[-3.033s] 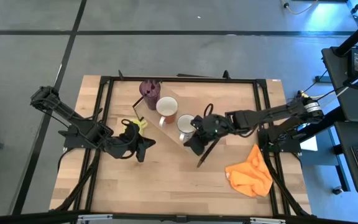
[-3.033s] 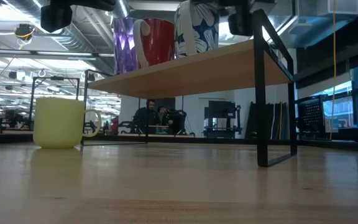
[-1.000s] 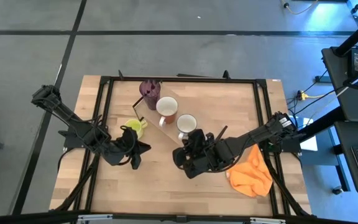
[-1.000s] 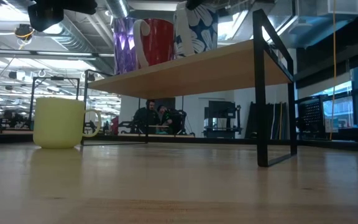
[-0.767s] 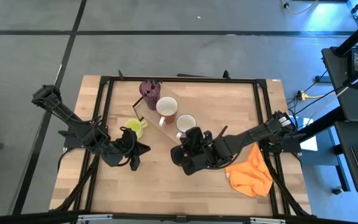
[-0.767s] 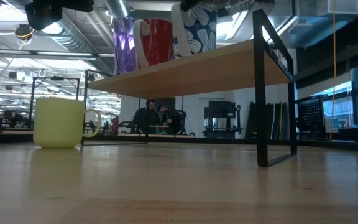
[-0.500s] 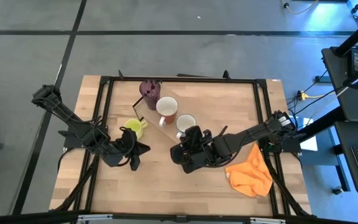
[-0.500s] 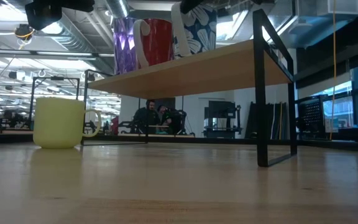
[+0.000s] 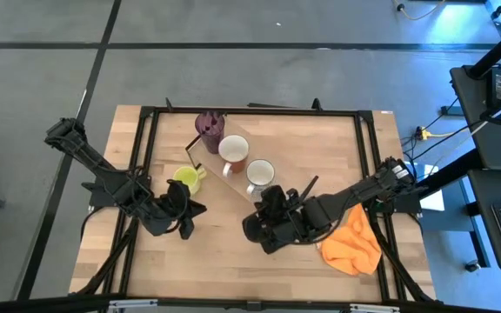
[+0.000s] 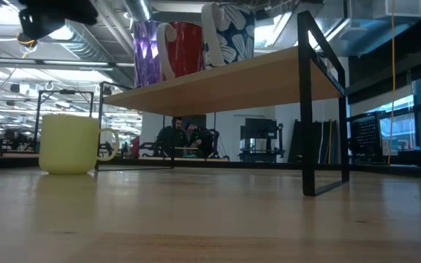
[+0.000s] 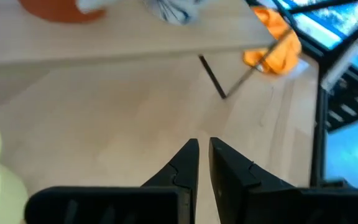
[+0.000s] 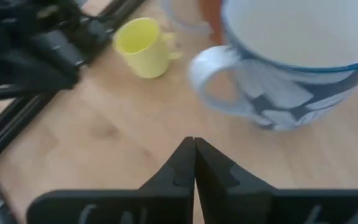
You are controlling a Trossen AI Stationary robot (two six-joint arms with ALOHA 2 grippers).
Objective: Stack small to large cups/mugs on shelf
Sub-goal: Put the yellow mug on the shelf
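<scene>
Left gripper (image 9: 187, 211) hangs over the left part of the table (image 9: 233, 252), its two dark fingers (image 11: 188, 163) pressed nearly together with only a thin slit between them, holding nothing. The yellow-green mug (image 9: 185, 179) stands just behind it on the tabletop, close beside the arm. It sits upright, its opening facing up and its handle pointing toward the shelf. This mug is the only one of the four not on the shelf, and the left gripper is clearly the nearer of the two to it. My judgement is that the next move belongs to this arm: the fingers must spread, then reach back a short way to the mug.

To the right of the mug lies the shelf (image 9: 233, 187), a light wood plank on thin dark legs, running at a slant from the far left toward the near right. Three vessels stand on it in a row. First is the tall purple tumbler (image 9: 209, 129) at the far end. Next is the reddish-brown mug (image 9: 233, 152) with a white inside. Last is the white mug with blue flowers (image 9: 260, 176), nearest the front end.

Further right, the right gripper (image 9: 259, 228) hangs high, just in front of the flowered mug, fingers closed tight and empty. An orange cloth (image 9: 352, 242) lies on the table beside that arm.
</scene>
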